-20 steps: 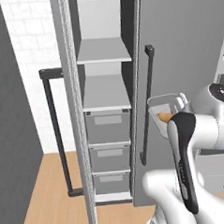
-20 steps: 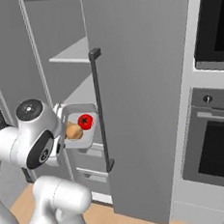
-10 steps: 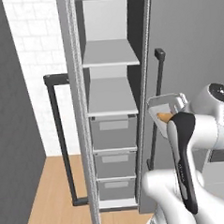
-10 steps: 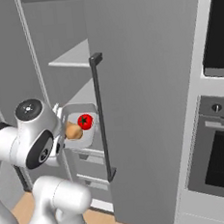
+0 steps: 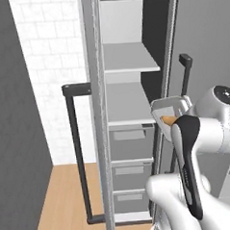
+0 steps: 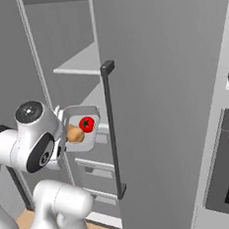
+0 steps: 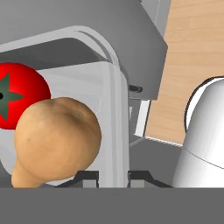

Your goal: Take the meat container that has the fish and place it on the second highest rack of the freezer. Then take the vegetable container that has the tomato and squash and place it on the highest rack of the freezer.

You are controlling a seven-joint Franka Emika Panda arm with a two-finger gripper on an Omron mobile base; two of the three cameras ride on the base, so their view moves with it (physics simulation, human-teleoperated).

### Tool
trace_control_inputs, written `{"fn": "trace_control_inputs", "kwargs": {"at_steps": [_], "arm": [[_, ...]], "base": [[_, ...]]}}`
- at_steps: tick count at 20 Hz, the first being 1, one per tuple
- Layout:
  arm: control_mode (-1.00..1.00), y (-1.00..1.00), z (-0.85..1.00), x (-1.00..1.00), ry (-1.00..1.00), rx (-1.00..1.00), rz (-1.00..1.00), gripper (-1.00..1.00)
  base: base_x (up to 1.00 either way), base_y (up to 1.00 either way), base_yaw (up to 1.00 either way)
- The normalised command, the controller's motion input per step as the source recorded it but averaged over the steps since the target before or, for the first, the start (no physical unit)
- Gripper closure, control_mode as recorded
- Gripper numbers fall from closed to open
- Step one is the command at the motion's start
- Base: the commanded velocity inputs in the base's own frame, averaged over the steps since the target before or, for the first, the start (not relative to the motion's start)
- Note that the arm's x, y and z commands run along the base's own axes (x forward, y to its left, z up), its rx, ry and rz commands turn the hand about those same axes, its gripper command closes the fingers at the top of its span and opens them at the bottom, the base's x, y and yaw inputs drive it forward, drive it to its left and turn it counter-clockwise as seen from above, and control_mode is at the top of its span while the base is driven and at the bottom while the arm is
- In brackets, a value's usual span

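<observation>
The vegetable container (image 6: 83, 134) is up in the air in front of the open freezer (image 5: 132, 135), and I've got it by its rim. In the hand view the gripper (image 7: 113, 176) has its two tips pinched on either side of the tray's wall, jaws nearly together, clamped on that edge. Inside the tray I see the tomato (image 7: 19, 95), red with its dark green star, and the squash (image 7: 54, 142) lying right against it, nearer the camera. From the right base view, the tray sits level, just beside the long black handle (image 6: 113, 131) of the closed cabinet door, with the tomato towards the door and the squash towards the arm. In the left base view the tray's pale rim (image 5: 170, 104) pokes out above the arm's wrist, level with the lower shelf (image 5: 129, 122) and below the upper shelf (image 5: 131, 69). Grey drawers (image 5: 131, 145) stack beneath. Wood floor (image 5: 64, 202) below.
</observation>
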Motion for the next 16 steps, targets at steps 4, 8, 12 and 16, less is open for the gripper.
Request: {"fn": "trace_control_inputs", "kwargs": {"at_steps": [4, 8, 12, 16], "arm": [[1.0, 0.0, 0.0, 0.0, 0.0, 0.0, 0.0, 1.0], [1.0, 0.0, 0.0, 0.0, 0.0, 0.0, 0.0, 1.0], [1.0, 0.0, 0.0, 0.0, 0.0, 0.0, 0.0, 1.0], [1.0, 0.0, 0.0, 0.0, 0.0, 0.0, 0.0, 1.0]], "base": [[0.35, 0.2, 0.0], [0.4, 0.22, 0.0], [0.35, 0.29, 0.0], [0.29, 0.33, 0.0]]}}
